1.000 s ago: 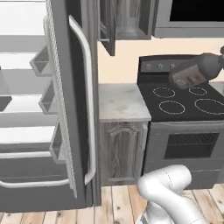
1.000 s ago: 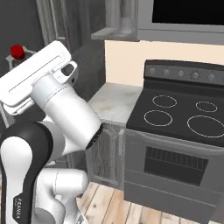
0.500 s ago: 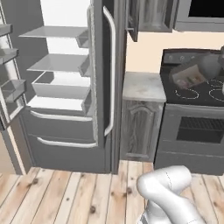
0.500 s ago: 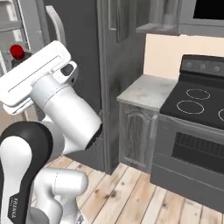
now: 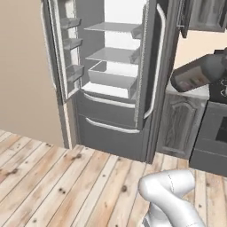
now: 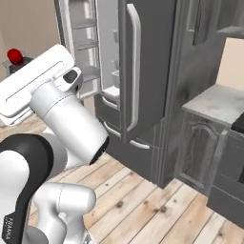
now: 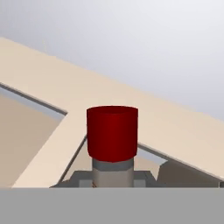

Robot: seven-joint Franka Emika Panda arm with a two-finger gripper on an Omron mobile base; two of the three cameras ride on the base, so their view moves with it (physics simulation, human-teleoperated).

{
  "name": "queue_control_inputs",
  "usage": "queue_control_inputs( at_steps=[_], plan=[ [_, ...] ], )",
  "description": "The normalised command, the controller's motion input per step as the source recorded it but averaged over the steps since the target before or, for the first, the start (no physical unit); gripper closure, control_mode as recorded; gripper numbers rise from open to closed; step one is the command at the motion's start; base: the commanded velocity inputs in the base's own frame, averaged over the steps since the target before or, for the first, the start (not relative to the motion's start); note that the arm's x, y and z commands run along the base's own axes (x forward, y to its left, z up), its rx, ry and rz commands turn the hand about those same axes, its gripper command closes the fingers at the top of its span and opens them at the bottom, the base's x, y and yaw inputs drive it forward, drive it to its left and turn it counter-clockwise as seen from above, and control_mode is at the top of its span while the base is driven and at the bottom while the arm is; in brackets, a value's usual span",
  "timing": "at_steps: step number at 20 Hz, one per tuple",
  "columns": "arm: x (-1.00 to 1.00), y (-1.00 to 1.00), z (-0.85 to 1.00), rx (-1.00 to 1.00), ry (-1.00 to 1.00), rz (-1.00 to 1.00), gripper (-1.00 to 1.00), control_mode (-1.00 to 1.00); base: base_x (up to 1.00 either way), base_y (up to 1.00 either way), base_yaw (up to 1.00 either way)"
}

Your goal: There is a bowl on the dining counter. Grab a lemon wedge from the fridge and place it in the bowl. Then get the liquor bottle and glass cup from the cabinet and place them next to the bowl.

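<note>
The fridge (image 5: 119, 84) stands with its left door (image 5: 62, 53) swung wide and its right door (image 6: 143, 71) open too. Its pale shelves and bin (image 5: 111, 77) look bare. No lemon wedge shows on them. The cabinet (image 5: 205, 14) hangs on the wall to the fridge's right. My gripper's white hand (image 6: 33, 86) is raised at the left of the right base view, its fingers hidden behind it. It holds the liquor bottle, whose red cap shows. The bowl, dining counter and glass cup are out of view.
A short grey worktop (image 6: 217, 102) over an arched-panel base cabinet (image 5: 177, 124) sits right of the fridge, with a dark stove (image 5: 212, 137) beyond it. Wooden floor (image 5: 66, 177) spreads in front. A beige wall (image 5: 22, 66) closes the left side.
The whole picture has shifted: the base has backed away and turned left, so the fridge slid from the left to the middle and the stove to the right edge. The hand keeps its pose.
</note>
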Motion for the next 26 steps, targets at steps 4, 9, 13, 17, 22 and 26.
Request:
queue_control_inputs(
  at_steps=[4,9,13,17,22,26],
  plan=[
    [0.00,0.00,0.00,0.00,0.00,0.00,1.00,1.00,-0.12,0.53,0.55],
    [0.00,0.00,0.00,0.00,0.00,0.00,1.00,1.00,-0.10,0.53,0.56],
    [0.00,0.00,0.00,0.00,0.00,0.00,1.00,1.00,-0.04,0.50,0.57],
    [0.00,0.00,0.00,0.00,0.00,0.00,1.00,1.00,0.20,0.19,0.56],
    [0.00,0.00,0.00,0.00,0.00,0.00,1.00,1.00,0.65,0.00,0.50],
    [0.00,0.00,0.00,0.00,0.00,0.00,1.00,1.00,0.85,-0.02,0.43]
  ],
)
